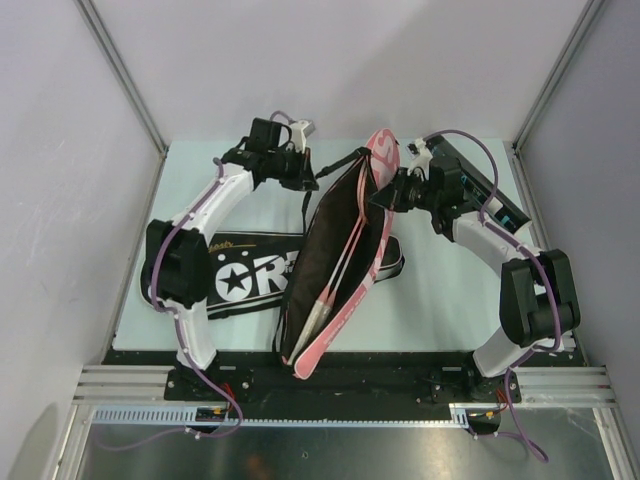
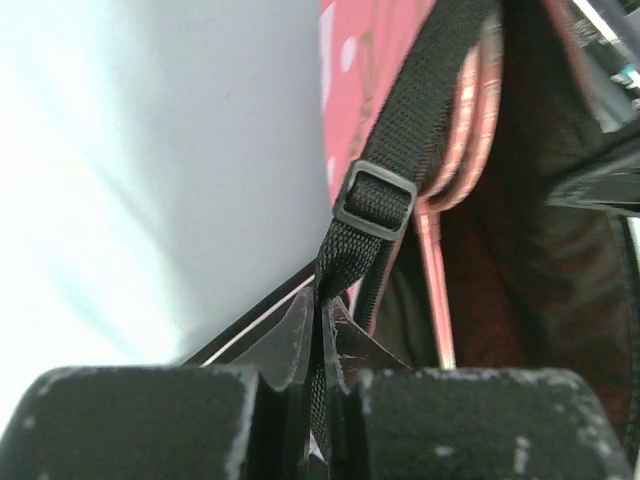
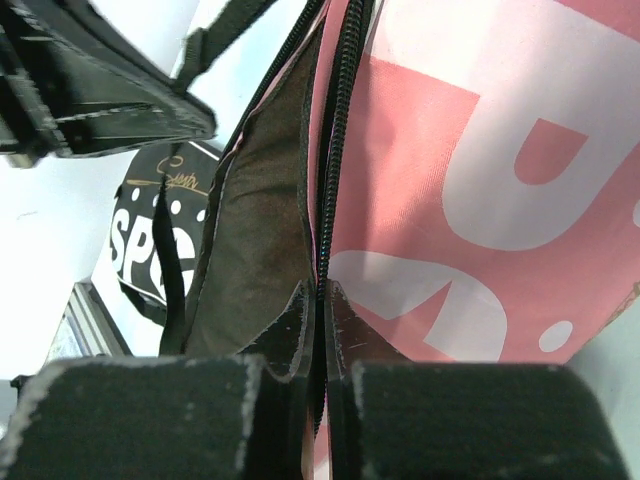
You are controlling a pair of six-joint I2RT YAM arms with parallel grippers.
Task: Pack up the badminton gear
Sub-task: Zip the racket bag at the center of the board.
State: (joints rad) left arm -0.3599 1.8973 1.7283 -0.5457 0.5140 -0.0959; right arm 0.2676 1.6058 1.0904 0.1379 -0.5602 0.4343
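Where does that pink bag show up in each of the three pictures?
Top external: the pink bag stands open in the middle, between the two arms.
Left wrist: the pink bag is at the upper right, behind a black strap.
Right wrist: the pink bag fills the right half, with white letters.
Shared landmark: the buckled black strap, also at the top left of the right wrist view.

Looking down on a pale mint-green tabletop (image 1: 440, 300), softly and evenly lit. Behind it stands a plain grey-white back wall panel (image 1: 340, 60), with a matching left side panel (image 1: 60, 200) and right side panel (image 1: 600, 180). Silver aluminium frame posts (image 1: 120, 72) rise at the far corners. Along the near edge run a black base strip (image 1: 340, 375), a ribbed aluminium rail (image 1: 120, 382), a white slotted cable duct (image 1: 330, 415) and a dull grey metal sheet (image 1: 330, 455).
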